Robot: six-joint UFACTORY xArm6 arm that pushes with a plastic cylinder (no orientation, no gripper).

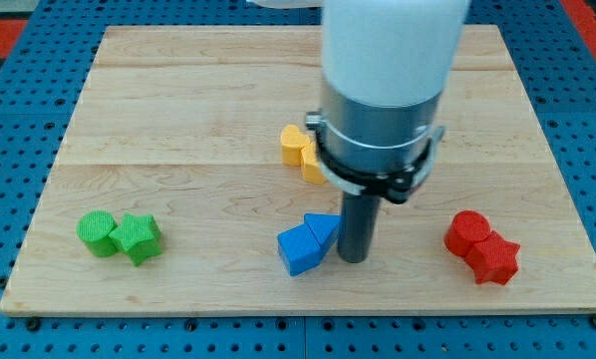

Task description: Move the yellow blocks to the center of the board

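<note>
Resting on the pale wooden board [178, 120], my tip [354, 259] of the straight dark rod, just to the view's right of the blue triangular plastic block [322, 229], close enough that contact cannot be told. No jaws to open or close on this end effector and nothing held. Just below-left of that blue triangle, touching it, a blue cube-like plastic block [298, 251]. Above the triangle, toward the view's top, a yellow heart-like plastic block [294, 145] pressed against a second yellow plastic block [312, 167], shape half hidden by the arm's grey collar [378, 150]; both near the board's middle. Far to the triangle's left, a green round plastic block [98, 233] touching a green angular plastic block [138, 238]. Well to its right, a red round plastic block [467, 232] touching a red star-like plastic block [494, 259].
</note>
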